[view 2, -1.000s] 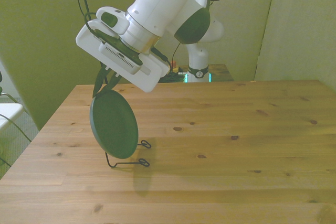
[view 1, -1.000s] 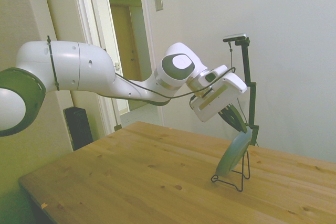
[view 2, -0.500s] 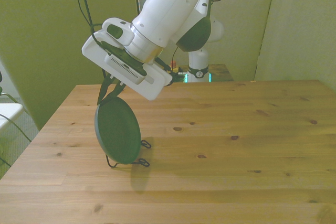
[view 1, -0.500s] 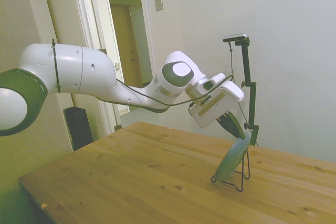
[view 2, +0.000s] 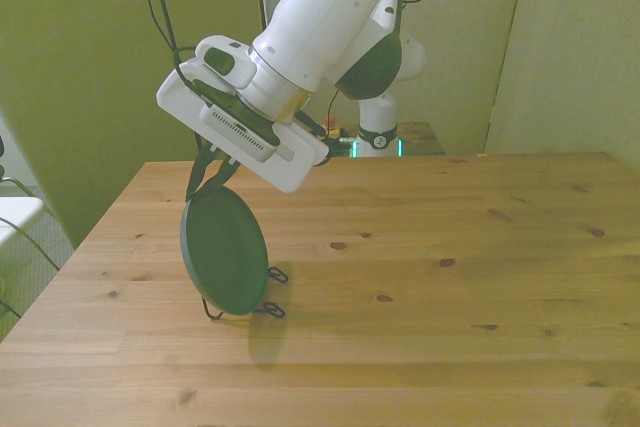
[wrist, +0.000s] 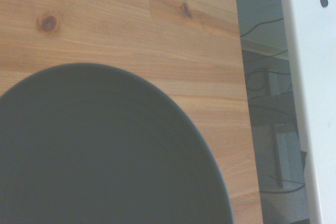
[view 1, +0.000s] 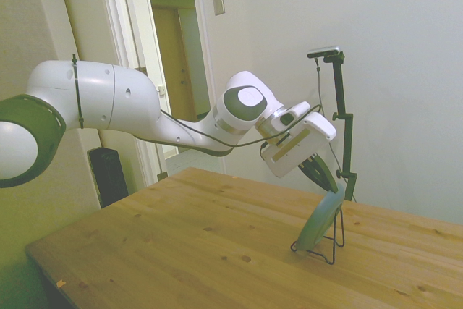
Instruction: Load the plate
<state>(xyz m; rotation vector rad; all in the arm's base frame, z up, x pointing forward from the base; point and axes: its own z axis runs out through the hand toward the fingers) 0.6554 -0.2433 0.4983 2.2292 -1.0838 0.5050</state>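
The plate (view 2: 223, 255) stands on edge in the wire stand (view 2: 243, 309), near the table (view 2: 450, 277) edge at the front view's left. It leans back against the stand's upright, with its lower rim down at the base wires. The gripper (view 2: 208, 175) sits at the plate's top rim, and its dark fingers (view 1: 323, 176) straddle that rim from above. They look closed on it, though the gap is small and partly hidden behind the white hand.

Over the last second the arm has lowered the plate. A second ago the plate was only a little higher, with its bottom edge already close to the stand's feet. Half a second ago it had come down into the cradle. Since then almost nothing has moved: arm, plate and stand sit in the same places in both outer views.

The descent seems finished, and the loading itself looks all but done. What likely remains is to let go and pull the hand away without dragging the rim.

The wrist view shows only the plate's dark face (wrist: 105, 156) filling the lower left of the picture, with bare wood beyond. It adds nothing about how the plate is seated.

The stand is light wire, so a sideways tug on release could tip it, and the plate would go with it
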